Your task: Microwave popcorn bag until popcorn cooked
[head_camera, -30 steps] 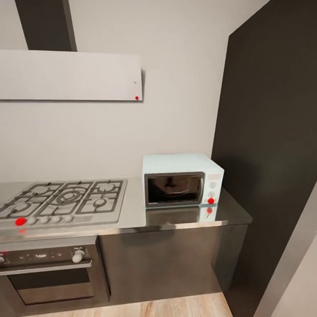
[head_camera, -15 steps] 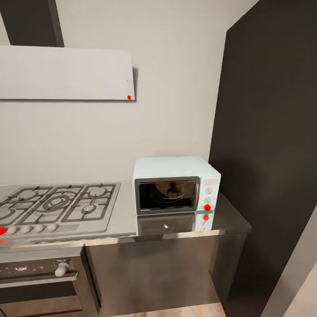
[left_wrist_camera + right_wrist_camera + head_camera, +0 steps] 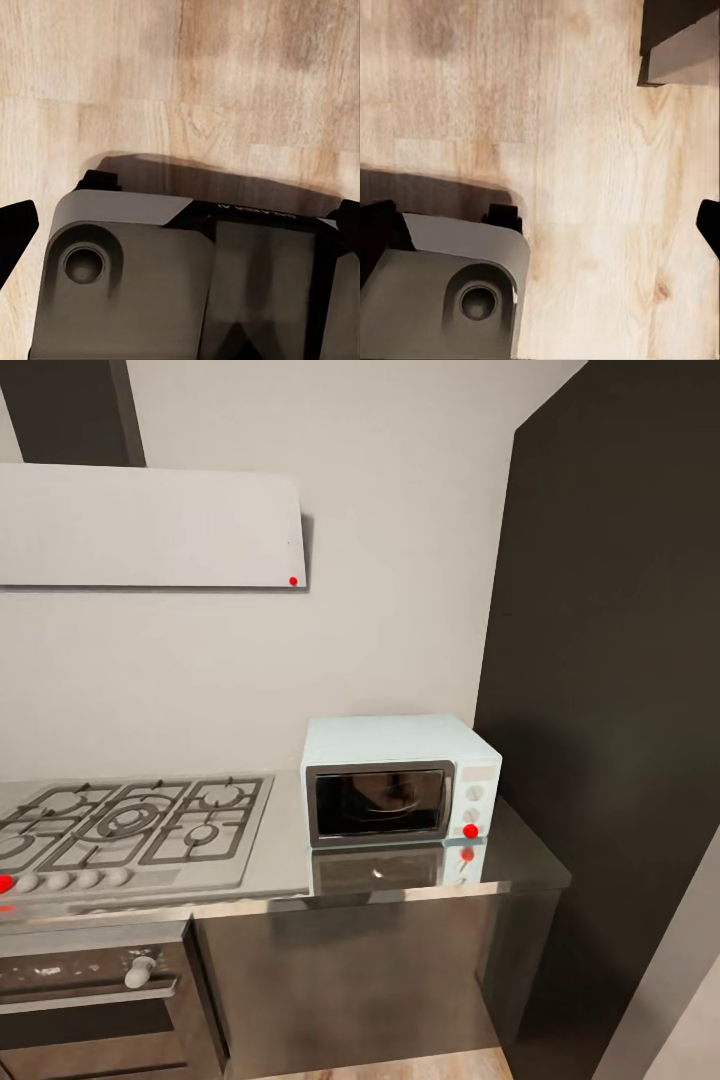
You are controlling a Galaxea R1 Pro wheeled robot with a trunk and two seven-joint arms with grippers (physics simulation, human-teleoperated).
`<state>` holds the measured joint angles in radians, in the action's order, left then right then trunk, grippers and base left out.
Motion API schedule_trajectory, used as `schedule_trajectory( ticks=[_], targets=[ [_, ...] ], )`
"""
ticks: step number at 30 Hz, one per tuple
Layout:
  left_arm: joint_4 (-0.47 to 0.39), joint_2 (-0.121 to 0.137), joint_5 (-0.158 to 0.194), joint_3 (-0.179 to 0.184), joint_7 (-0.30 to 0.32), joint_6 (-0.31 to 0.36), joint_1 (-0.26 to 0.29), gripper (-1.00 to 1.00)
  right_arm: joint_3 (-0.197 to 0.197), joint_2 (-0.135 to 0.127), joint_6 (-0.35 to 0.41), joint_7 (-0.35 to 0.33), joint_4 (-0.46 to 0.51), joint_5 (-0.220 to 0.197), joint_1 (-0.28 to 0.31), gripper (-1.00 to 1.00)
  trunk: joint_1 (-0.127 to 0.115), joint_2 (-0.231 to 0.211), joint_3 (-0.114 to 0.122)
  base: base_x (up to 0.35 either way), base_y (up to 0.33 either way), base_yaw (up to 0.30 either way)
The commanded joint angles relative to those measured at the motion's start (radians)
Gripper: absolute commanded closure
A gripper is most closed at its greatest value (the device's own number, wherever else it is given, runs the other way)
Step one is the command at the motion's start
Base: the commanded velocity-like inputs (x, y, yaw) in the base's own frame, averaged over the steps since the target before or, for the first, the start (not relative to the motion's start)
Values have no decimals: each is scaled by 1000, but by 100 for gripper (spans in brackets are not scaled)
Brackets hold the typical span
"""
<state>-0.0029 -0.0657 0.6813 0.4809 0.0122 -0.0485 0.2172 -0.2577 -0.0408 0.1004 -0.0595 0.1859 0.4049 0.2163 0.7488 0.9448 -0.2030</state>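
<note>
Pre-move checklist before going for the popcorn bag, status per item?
1. Microwave in sight, standing on the countertop by the dark wall panel: ok.
2. Microwave door open for loading: not ok, it is closed.
3. Popcorn bag located on this stretch of countertop: not ok.
4. Countertop in front of the microwave free of obstacles: ok.
5. Gripper states: both open and empty; wrist cameras face the wooden floor and the robot's base.
</note>
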Motion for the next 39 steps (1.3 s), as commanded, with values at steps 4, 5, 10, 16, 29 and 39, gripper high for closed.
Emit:
schedule_trajectory(
  ticks=[4,5,10,16,29,39],
  targets=[
    [1,0,9,8,1,-4,1,-100,-5,6,204,-23,389,3,0,-100,0,1,-1,0,0,0],
    [1,0,9,8,1,-4,1,-100,-4,7,259,-24,471,3,0,-100,0,1,-1,0,0,0],
    [1,0,9,8,0,-4,1,-100,-1,7,535,-103,905,0,0,-100,0,1,-1,0,0,0],
    [1,0,9,8,0,-4,1,-100,53,6,782,-203,1306,3,1,-100,0,1,-1,0,0,0],
    [1,0,9,8,0,-4,1,-100,67,58,910,-195,1381,-9,289,-100,0,1,-1,0,0,0],
    [1,0,9,8,1,-5,1,-100,59,170,626,-191,1302,-12,314,-100,0,1,-1,0,0,0]
  ],
)
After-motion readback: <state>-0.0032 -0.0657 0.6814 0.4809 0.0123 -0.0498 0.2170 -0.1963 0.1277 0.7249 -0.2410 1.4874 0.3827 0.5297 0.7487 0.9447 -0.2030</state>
